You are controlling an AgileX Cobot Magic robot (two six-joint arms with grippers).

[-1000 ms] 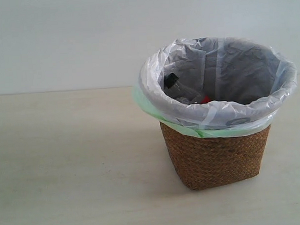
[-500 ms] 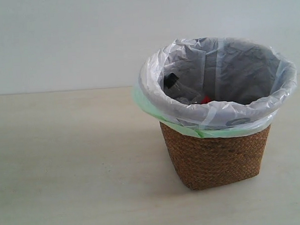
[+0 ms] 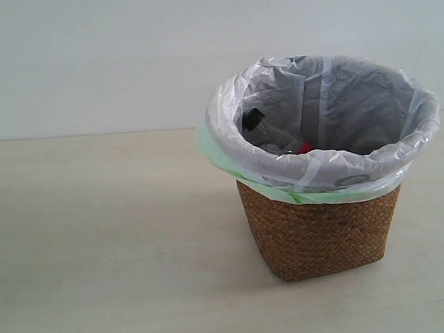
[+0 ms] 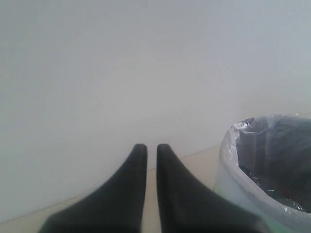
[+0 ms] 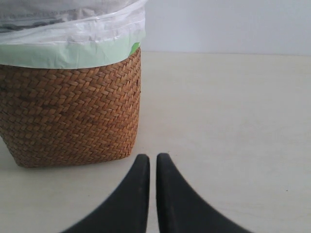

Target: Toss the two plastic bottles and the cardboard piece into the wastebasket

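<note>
The brown wicker wastebasket [image 3: 321,232] with its white and pale green bag stands right of centre on the table. Inside it lies a clear bottle with a black cap [image 3: 252,119] and a bit of red label [image 3: 304,147]. The second bottle and the cardboard piece are hidden or out of view. Neither gripper shows in the exterior view. My left gripper [image 4: 151,148] is shut and empty, raised beside the wastebasket's bag rim [image 4: 228,160]. Low over the table, my right gripper [image 5: 152,158] is shut and empty, next to the wastebasket's woven side [image 5: 73,116].
A pale wooden table [image 3: 107,245] carries the basket, with a plain light wall [image 3: 99,61] behind it. Nothing else lies on the table in any view.
</note>
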